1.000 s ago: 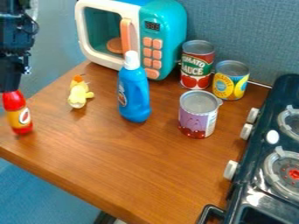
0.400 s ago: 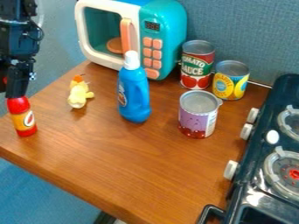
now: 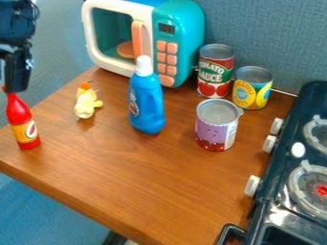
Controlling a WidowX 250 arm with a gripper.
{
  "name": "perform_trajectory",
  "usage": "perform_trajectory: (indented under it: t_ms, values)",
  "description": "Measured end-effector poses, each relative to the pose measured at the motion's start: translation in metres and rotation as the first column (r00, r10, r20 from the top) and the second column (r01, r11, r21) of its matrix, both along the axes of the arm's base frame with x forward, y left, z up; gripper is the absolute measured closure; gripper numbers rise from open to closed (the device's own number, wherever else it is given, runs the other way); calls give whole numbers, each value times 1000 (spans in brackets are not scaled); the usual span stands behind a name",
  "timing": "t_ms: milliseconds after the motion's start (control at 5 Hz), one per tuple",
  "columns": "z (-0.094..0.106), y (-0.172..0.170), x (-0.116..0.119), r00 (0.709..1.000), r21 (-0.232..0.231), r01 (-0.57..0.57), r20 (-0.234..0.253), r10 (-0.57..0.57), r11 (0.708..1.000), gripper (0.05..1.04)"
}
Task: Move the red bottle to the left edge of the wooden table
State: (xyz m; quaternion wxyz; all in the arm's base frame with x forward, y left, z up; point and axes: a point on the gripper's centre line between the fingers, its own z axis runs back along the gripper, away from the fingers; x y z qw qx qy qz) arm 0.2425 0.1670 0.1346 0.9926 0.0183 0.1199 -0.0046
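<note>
The black gripper [image 3: 11,85] hangs at the upper left edge, close above the top of a red bottle [image 3: 20,119]. It is open, and its left side is cut off by the view's edge. The bottle stands upright on the wooden table, with a yellow label and a narrow red top. To its right lies a small yellow plush toy [image 3: 85,102] with an orange part. A blue bottle with a white cap [image 3: 147,103] stands farther right, near the middle.
A teal and white toy microwave [image 3: 178,28] stands at the back. Right of it are a tomato can [image 3: 216,72], a yellow-labelled can [image 3: 252,88] and a purple can [image 3: 216,125]. A dark toy stove [image 3: 281,191] borders the right side.
The red bottle first shifted slightly right with the gripper around its top. The gripper has since risen, baring the bottle's narrow top, and the bottle stays standing on the table.
</note>
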Motion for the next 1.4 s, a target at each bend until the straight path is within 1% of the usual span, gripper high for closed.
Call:
perform_trajectory:
  t_ms: [200, 400, 600, 800, 1000, 1200, 1400]
  values:
    - [22, -17, 4, 998, 43, 44, 45, -46, 998, 79]
    - [27, -55, 22, 987, 77, 150, 52, -154, 986, 79]
    - [26, -96, 46, 956, 72, 253, 137, -261, 965, 79]
    - [31, -135, 57, 910, 69, 311, 266, -318, 948, 79]
    - [37, -147, 59, 883, 39, 323, 348, -316, 946, 79]
    - [37, -150, 55, 887, 25, 285, 372, -273, 958, 79]
    - [32, -156, 53, 896, -19, 249, 384, -223, 968, 79]
